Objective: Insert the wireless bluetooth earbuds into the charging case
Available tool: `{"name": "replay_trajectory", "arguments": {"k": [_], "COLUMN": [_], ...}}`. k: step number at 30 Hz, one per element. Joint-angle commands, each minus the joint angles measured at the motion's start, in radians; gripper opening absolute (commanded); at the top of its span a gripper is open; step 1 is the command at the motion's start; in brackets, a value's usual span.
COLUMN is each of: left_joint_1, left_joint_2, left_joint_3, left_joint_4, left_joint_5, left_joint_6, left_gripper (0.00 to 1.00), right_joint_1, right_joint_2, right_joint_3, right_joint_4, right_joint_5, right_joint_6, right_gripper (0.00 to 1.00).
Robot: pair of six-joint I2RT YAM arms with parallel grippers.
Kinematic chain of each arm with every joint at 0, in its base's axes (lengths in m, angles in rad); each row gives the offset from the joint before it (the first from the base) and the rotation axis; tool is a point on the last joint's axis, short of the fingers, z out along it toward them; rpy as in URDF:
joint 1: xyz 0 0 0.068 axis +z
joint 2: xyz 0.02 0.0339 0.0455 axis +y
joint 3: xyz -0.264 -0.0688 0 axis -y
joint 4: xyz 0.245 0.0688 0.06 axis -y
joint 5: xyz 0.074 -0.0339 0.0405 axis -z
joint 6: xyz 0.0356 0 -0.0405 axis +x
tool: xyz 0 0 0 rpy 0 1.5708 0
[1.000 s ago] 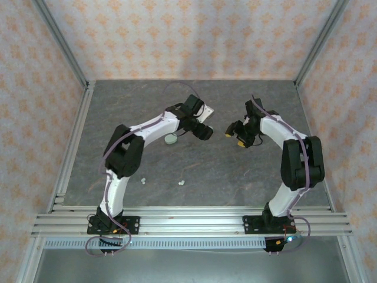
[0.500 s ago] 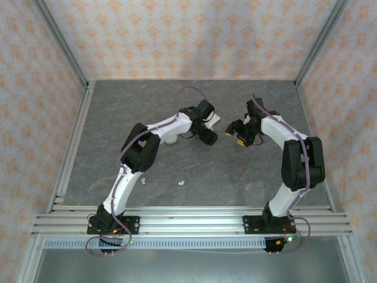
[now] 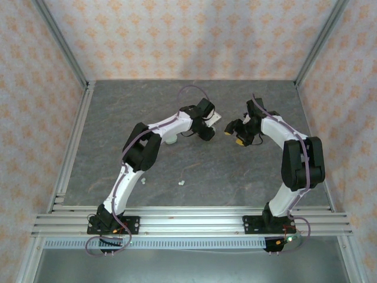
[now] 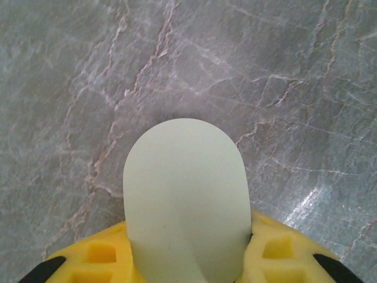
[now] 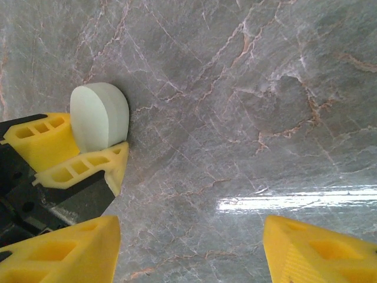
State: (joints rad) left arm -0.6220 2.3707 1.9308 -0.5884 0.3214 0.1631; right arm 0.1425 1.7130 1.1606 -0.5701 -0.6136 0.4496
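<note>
Left arm has come down toward the table, and the left gripper (image 4: pixel 185 253) has gone from wide to clenched. It now pinches the pale green case (image 4: pixel 184 188) by its near end, w/ the rounded far end sticking out past the yellow fingers (image 4: pixel 76 259) over the grey table (image 4: pixel 283 88); can't tell if the case is lifted or resting. Right gripper (image 5: pixel 189 227) hasn't shifted: jaws spread, nothing btwn them, hanging just opposite the case, which its own camera sees off to the left. Prob reason for the hold: pinning the case steady so the other arm can work on it, i.e. lid first, then buds. No seam or open lid visible from here. Earbuds aren't in yet: one earbud (image 3: pixel 181 183) lies loose on the table well apart from both grippers, another earbud (image 3: pixel 142 180) just beside the left arm's lower link. Second case (image 3: pixel 171 140) sits half hidden behind the left arm. Task looks barely started; nxt move likely calls for opening the case before any bud goes in
</note>
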Motion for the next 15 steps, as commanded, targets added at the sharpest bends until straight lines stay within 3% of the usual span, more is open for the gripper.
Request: {"name": "replay_trajectory", "arguments": {"k": [1,10,15], "left_joint_1": [0.001,0.005,0.019], "left_joint_2": [-0.046,-0.275,-0.446], "left_joint_3": [-0.073,-0.289,-0.440], "left_joint_4": [0.038,0.095,0.129], "left_joint_5": [0.061,0.197,0.348], "left_joint_6": [0.031,0.098,0.122], "left_gripper": [0.27,0.24,0.24], "right_joint_1": [-0.014,-0.020,0.009], "right_joint_2": [-0.044,-0.152,-0.272], "right_joint_3": [-0.019,-0.069,-0.131], "right_joint_4": [0.031,0.064,0.081], "right_joint_5": [-0.040,-0.131,-0.203], "right_joint_6": [0.022,0.082,0.115], "right_gripper": [0.65,0.64,0.63]}}
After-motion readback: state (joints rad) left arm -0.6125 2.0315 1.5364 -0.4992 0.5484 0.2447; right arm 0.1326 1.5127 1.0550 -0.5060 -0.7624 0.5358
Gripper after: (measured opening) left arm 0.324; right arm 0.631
